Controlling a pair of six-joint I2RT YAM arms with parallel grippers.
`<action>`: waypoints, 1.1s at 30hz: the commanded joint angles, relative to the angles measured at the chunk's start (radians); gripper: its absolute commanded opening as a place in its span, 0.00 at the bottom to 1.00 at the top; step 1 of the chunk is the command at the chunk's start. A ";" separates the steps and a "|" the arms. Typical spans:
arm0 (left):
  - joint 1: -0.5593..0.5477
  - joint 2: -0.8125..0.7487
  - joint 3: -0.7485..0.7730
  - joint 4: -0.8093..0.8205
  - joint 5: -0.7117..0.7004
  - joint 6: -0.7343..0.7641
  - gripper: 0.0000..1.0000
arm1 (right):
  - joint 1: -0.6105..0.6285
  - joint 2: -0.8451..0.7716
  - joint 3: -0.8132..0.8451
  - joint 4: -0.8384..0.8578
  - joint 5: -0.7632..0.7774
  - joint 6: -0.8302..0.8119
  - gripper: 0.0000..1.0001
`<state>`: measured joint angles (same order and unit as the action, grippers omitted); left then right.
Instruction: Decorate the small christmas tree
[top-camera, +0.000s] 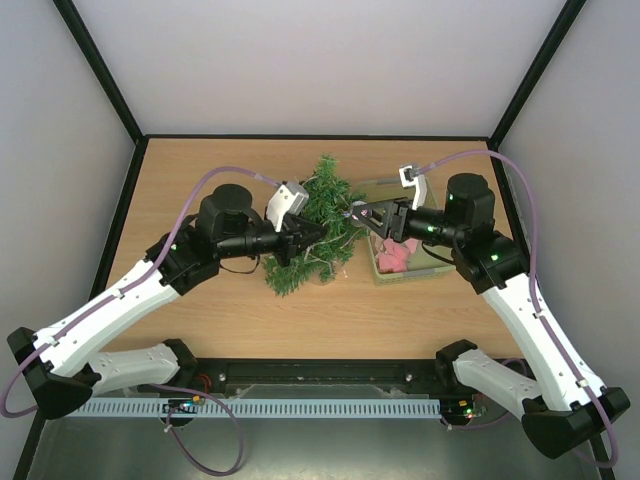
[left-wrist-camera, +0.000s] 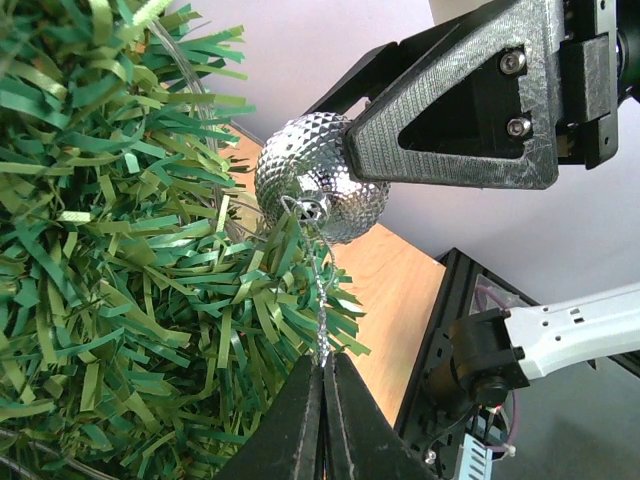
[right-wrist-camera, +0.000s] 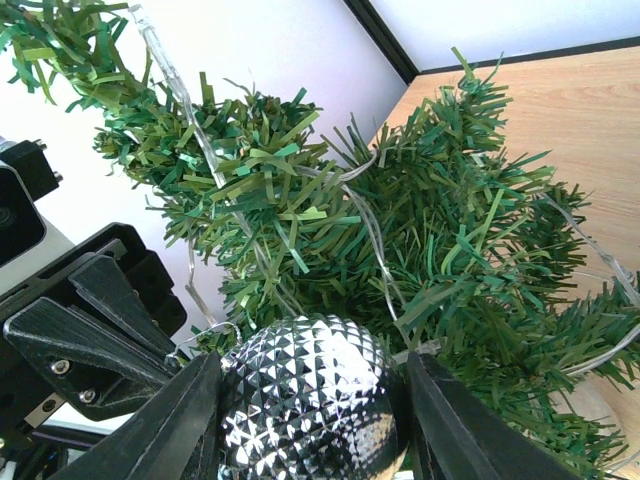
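- A wooden table (top-camera: 200, 180) sits inside plain white walls (top-camera: 300, 60). Seen from above, the small christmas tree (top-camera: 318, 215) is in the middle of the table. A pale green basket (top-camera: 395, 278) with pink things (top-camera: 392, 258) in it is just beside the tree on the right.
- In this top view the tree's long way runs from the near edge toward the far wall. I cannot tell if it stands or lies. The left gripper (top-camera: 316, 233) pokes into the branches from the left. The right gripper (top-camera: 354, 212) reaches the tree's edge from the right. The tree is between them, and the left one is deeper in.
- In the left wrist view, the left gripper is squeezed tight on a thin silver thread (left-wrist-camera: 322, 310). The thread goes up to a shiny silver ball (left-wrist-camera: 315, 185). The ball touches the green tips, and the tree fills the left side.
- In the right wrist view, the right gripper is partly open and pinches the ball from both sides. The branches are right behind and above the ball.
- I think the thread must go over a branch next, so it matters that the branches are right beside the thread.
- The top view hardly shows the ball or thread; the wrist views do. Only the top view shows the basket.
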<state>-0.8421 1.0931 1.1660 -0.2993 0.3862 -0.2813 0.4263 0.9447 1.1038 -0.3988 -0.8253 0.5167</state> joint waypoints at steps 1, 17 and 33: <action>-0.005 0.008 0.029 0.002 -0.018 -0.008 0.02 | 0.006 0.007 0.003 0.022 0.023 -0.021 0.40; -0.005 0.002 0.029 -0.040 -0.017 -0.024 0.02 | 0.006 0.025 -0.017 0.051 -0.007 -0.015 0.40; -0.003 0.015 0.061 -0.036 -0.068 -0.022 0.02 | 0.006 0.027 -0.031 0.138 -0.027 0.021 0.39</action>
<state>-0.8421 1.0969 1.1732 -0.3321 0.3412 -0.3042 0.4263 0.9745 1.0714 -0.3210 -0.8371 0.5236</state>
